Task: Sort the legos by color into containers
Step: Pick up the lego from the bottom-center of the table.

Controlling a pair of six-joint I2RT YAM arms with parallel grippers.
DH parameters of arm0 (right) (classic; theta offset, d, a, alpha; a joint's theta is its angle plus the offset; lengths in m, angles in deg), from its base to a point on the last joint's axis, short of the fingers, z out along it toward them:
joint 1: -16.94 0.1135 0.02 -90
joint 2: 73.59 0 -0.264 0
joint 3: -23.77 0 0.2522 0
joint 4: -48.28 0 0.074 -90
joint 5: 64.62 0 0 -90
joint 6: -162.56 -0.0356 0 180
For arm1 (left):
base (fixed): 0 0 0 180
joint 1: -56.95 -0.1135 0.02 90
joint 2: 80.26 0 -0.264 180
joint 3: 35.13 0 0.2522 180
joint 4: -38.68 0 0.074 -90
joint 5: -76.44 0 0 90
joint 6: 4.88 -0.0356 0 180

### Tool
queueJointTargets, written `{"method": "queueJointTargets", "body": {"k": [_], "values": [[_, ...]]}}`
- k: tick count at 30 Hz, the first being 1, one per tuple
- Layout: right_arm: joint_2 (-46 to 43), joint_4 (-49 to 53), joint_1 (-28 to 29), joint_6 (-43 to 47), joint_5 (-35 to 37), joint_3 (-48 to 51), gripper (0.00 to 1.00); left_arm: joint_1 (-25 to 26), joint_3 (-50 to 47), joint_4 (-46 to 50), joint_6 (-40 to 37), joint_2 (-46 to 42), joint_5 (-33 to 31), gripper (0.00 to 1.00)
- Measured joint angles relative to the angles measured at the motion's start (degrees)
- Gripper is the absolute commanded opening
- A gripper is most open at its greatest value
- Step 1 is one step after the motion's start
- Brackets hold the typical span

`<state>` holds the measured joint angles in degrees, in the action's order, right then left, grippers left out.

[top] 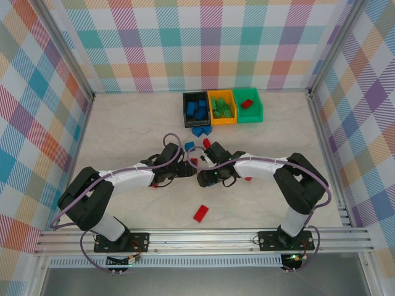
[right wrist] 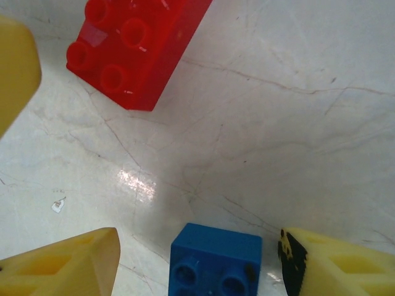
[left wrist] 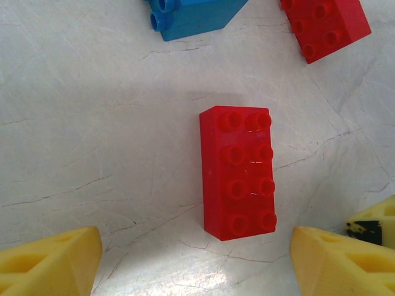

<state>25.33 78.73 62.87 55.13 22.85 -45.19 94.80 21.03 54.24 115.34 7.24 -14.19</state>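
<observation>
Near edge first, from the overhead cam: an aluminium rail (top: pixel 203 237) runs across with both arm bases bolted to it. Past that is the table (top: pixel 123 135), a pale marble-look top with thin grey veins and a bit of glare. A stray red brick (top: pixel 200 213) lies flat at about 6 o'clock from where the two arms meet mid-table.

Left gripper (left wrist: pixel 194 246): yellow fingers spread apart, nothing clamped. A long red brick (left wrist: pixel 237 172) lies studs-up on the table between them, nearer the 3 o'clock finger and touching neither. Beyond it there's a blue slope brick (left wrist: pixel 194 15) at 12 o'clock and an oblong red brick (left wrist: pixel 324 24) at 1 o'clock.

Right gripper (right wrist: pixel 199 240): fingers apart too. A small blue brick (right wrist: pixel 216 259) sits between them, just beside the 3 o'clock finger, and it doesn't look squeezed. A tilted red brick (right wrist: pixel 133 46) lies at 11 o'clock.

Farther out, loose blue bricks (top: pixel 200 131) lie just short of the bins. The black bin (top: pixel 187 111) holds blue pieces, the orange-yellow bin (top: pixel 211 108) holds green ones and the green bin (top: pixel 256 111) holds one red. The three stand side by side at 12 o'clock. Pastel plaid walls (top: pixel 203 37) on metal posts close in the back and both sides.
</observation>
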Motion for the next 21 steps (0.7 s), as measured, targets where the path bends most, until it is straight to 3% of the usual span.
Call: {"method": "queueJointTargets", "body": {"k": [10,21], "values": [[0.04,0.11,0.28,0.07,0.11,0.00,0.41,0.02,-0.63,1.07,0.02,-0.39,-0.81,0.80],[-0.07,-0.57,0.28,0.13,-0.04,0.00,0.33,0.02,-0.66,1.05,0.09,-0.37,-0.96,0.79]]}}
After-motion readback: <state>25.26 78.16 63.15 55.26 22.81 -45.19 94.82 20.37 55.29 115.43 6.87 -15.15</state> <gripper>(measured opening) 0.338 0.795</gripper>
